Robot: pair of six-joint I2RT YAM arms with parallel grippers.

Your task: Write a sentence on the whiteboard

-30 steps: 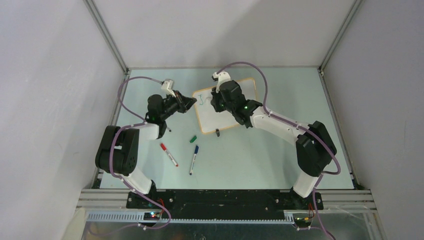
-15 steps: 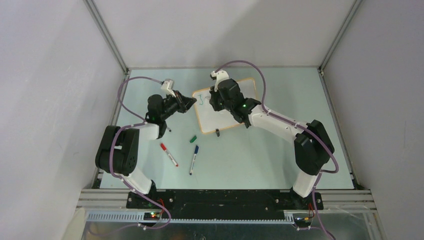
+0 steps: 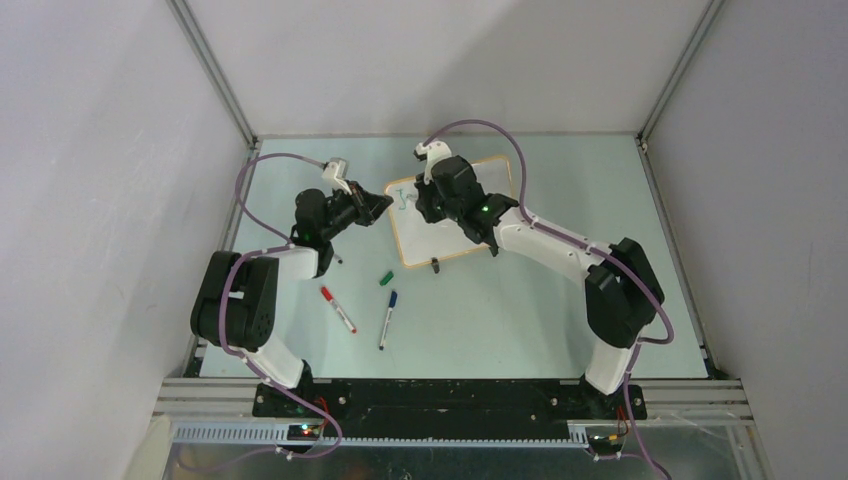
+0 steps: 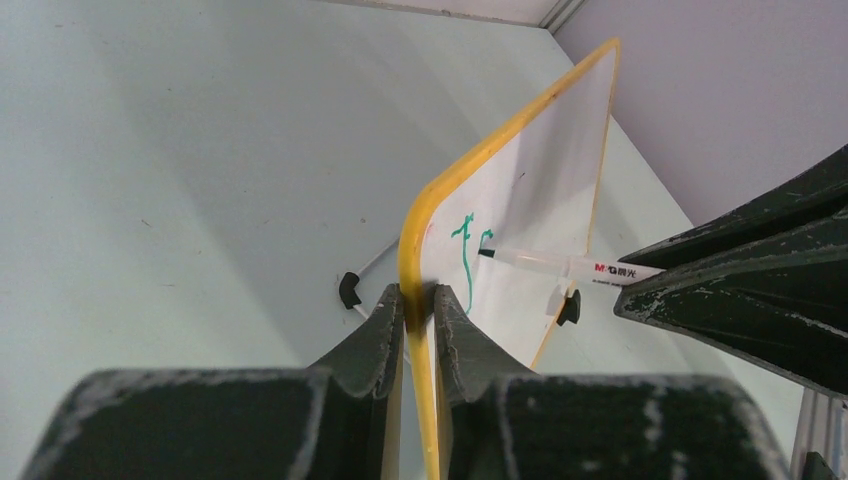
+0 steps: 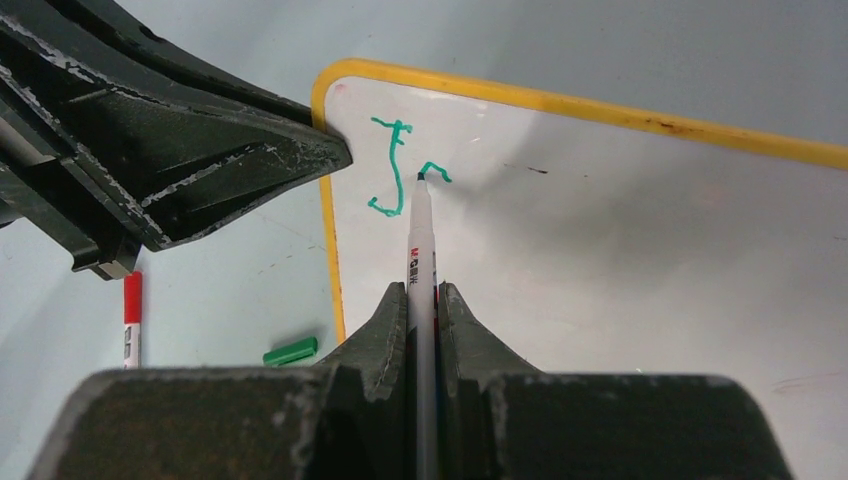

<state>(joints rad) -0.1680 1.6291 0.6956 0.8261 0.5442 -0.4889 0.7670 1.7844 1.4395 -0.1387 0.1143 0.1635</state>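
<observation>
The left arm reaches up from its base with the elbow bent, forearm slanting toward the whiteboard [image 3: 425, 240], and the left gripper [image 4: 418, 296] is clamped on the board's short left edge, one finger on each face of the yellow-orange frame. The right arm stretches in a long arc from the other side and hangs over the whiteboard's middle, wrist tipped down; the right gripper [image 5: 423, 292] is closed on a white marker [image 5: 420, 235], whose barrel runs out between the fingers in line with them. The pale green table [image 3: 520, 320] under the whiteboard is matt and lightly scuffed, boxed in by plain grey walls with aluminium rails at the corners. On the side of the whiteboard nearest the arm bases lie a green cap [image 3: 386, 278], a red marker [image 3: 338, 309] and a blue marker [image 3: 387, 318], all apart from it. The whiteboard's writing face turns up to the overhead camera, its long axis running across the table with the right end swung further from the bases. The sentence [image 5: 395, 165] is only a green "J" and one short stroke near the clamped corner, and the marker's tip touches that stroke, pointing toward the whiteboard's far long edge
</observation>
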